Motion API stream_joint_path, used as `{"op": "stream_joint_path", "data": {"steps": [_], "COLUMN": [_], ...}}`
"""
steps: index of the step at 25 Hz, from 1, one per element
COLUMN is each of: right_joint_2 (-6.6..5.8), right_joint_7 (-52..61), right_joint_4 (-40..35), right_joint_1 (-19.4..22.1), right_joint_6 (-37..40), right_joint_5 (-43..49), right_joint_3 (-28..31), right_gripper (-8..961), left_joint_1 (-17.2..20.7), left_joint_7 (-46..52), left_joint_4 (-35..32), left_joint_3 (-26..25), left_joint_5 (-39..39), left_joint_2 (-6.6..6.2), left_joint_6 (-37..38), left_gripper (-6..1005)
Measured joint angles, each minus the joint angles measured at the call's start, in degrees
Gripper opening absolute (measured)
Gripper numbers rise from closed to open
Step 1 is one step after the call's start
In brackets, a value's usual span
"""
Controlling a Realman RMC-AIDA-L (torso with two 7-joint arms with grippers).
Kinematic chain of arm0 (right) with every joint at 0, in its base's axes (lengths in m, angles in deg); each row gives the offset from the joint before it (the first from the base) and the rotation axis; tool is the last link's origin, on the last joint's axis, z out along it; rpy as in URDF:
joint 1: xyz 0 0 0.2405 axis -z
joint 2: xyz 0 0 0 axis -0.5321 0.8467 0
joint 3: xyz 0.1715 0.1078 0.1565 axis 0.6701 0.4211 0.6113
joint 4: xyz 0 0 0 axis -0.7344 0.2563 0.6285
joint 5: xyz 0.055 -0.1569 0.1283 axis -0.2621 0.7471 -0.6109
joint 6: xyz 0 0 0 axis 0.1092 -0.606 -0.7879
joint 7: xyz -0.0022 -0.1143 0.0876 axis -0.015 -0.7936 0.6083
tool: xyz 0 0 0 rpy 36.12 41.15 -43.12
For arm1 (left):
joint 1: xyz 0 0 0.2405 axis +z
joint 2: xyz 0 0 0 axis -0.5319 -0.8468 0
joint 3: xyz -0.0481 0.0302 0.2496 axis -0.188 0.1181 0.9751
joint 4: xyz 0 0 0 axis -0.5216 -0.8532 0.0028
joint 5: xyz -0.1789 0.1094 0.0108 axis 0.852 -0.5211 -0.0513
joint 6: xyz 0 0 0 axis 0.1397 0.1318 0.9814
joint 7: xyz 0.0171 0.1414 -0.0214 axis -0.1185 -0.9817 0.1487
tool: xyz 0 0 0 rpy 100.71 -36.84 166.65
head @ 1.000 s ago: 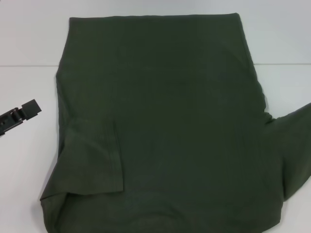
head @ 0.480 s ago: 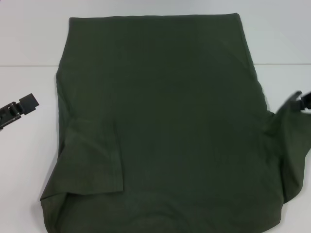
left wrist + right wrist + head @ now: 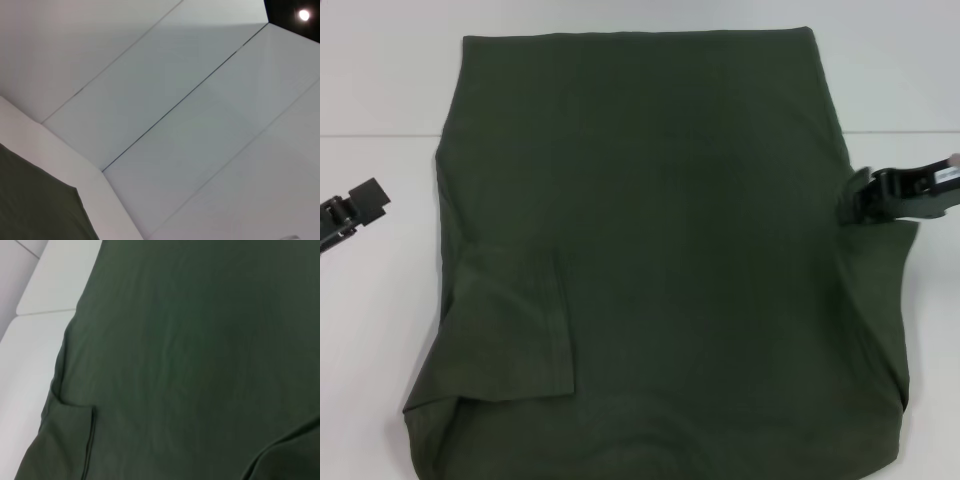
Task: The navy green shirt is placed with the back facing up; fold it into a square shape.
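Since a moment ago the right gripper (image 3: 855,205) has swung inward from the table's edge, carrying the shirt's right sleeve (image 3: 885,290) with it, so that the sleeve, which lay spread outward, now hangs from the fingers and drapes down along the garment's right side. Its jaws are closed on the upper corner of that sleeve, right at the edge of the shirt's body. Over the same span the left gripper (image 3: 365,197) has barely moved near the left border and sits above bare table, well apart from the cloth; from here I cannot tell how its jaws stand.

The navy green shirt (image 3: 650,250) lies flat, back up, filling most of the white table (image 3: 380,330). Its hem runs straight across the far side, and the near part runs out past the bottom of the head view. The left sleeve (image 3: 515,325) is already folded in over the body, its cuff edge making a clear line on the near left.

A thin seam (image 3: 370,135) crosses the tabletop on both sides of the shirt. The left wrist view shows mostly pale panelled surfaces and one dark corner of the cloth (image 3: 40,205). Nothing lies on the shirt itself.
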Motion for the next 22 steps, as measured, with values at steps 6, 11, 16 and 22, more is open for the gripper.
{"op": "stream_joint_path", "data": {"steps": [6,11,16,22], "right_joint_2": [0.37,-0.36,-1.75,-3.61], "right_joint_7": [-0.51,-2.24,-4.94,-4.22], "right_joint_4": [4.12,7.54,9.18,6.36], "right_joint_1": [-0.6,0.02,2.5,5.6], "right_joint_6": [-3.09,-2.93,-0.43,-0.67], "right_joint_5": [-1.31,-8.78,-17.26,-16.07], "right_joint_3": [-0.46,-0.01,2.83,2.71], "right_gripper": [32,112,218,464], "left_joint_1": [0.3,0.51,0.6,1.29], "left_joint_7": [-0.16,-0.16,-0.24,6.11], "left_joint_4": [0.48,1.34,2.79,2.27], "left_joint_3": [-0.61,-0.94,-1.6,2.49], "left_joint_5": [1.04,1.21,1.5,-3.76], "left_joint_2": [-0.12,-0.38,-0.98,-3.66], "left_joint_6": [-0.76,-1.73,-1.83,-1.74], "left_gripper": [822,821,821,820]}}
